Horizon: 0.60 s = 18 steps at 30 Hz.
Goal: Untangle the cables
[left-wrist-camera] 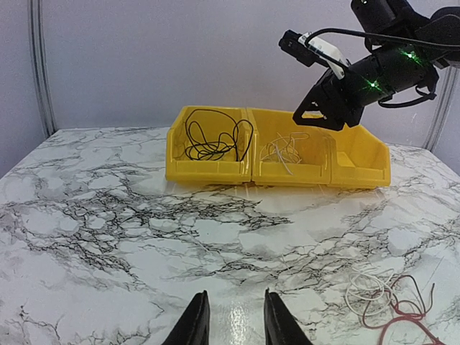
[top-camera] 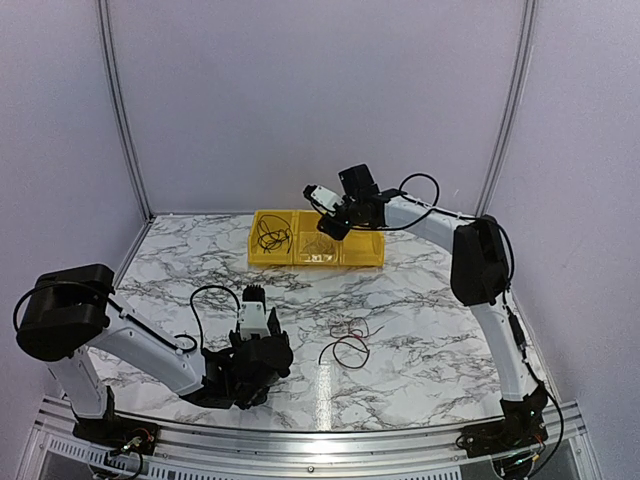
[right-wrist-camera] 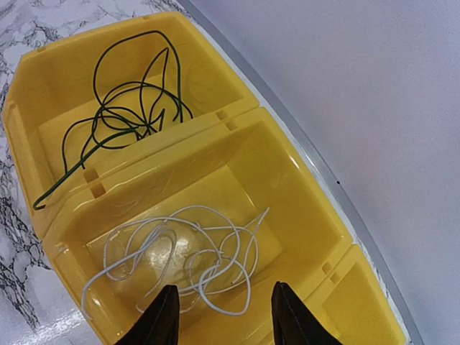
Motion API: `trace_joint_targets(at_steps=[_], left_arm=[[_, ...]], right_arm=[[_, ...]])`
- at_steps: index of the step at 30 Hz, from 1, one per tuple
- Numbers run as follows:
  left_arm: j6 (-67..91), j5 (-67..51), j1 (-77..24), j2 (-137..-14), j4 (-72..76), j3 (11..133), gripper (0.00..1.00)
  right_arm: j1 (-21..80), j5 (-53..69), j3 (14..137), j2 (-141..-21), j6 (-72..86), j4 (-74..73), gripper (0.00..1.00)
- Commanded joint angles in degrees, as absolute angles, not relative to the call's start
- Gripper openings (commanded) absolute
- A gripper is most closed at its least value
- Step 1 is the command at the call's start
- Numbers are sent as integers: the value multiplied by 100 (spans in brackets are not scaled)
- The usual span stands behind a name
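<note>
Lilac walls (top-camera: 300, 100) enclose a marble-patterned table (top-camera: 430, 300): tangled cables (top-camera: 350, 342) lie at five o'clock, and yellow bins (top-camera: 316, 262) at twelve hold two more. The right gripper (right-wrist-camera: 224, 287) gapes empty over the bins. The left gripper (left-wrist-camera: 236, 298), at seven, is slightly parted and empty.

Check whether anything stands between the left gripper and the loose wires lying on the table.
Nothing visible does. Only bare marble tabletop lies between the left gripper and the red and pale wires to its right; the yellow bins stand well behind.

Overhead camera looks down from behind the arms. Left wrist faces the yellow plastic three-compartment bin (left-wrist-camera: 287, 174) from afar; right wrist hangs close above it.
</note>
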State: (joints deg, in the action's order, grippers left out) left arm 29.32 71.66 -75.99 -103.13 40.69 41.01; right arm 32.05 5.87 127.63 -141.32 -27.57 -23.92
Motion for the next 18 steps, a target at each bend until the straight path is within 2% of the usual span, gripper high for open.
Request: trace_joint_targets(at_steps=[1,7,12,15,18], left_arm=[[2876,7247,-7629,-10345,4166,4132,29],[2775,7167,-7629,-10362,4175,4158,35],[2776,7077,-7629,-10320,4182,4148,65],[2576,6752,-7616,-10244,4297,4123,71],[2117,6173,-7586,-10207,4449,4160,72]], right_arm=[[3378,619,12561,-13436,-2552,-2544,45],[3478,1000,11134,-12245,-2441,-2210,47],[3473,1928,9924,-11193,-2640,-2209,46],[3475,2535,9481,-10826,-2926,-2608,45],[3482,3000,9001,-10538,-3130,-2949,42]])
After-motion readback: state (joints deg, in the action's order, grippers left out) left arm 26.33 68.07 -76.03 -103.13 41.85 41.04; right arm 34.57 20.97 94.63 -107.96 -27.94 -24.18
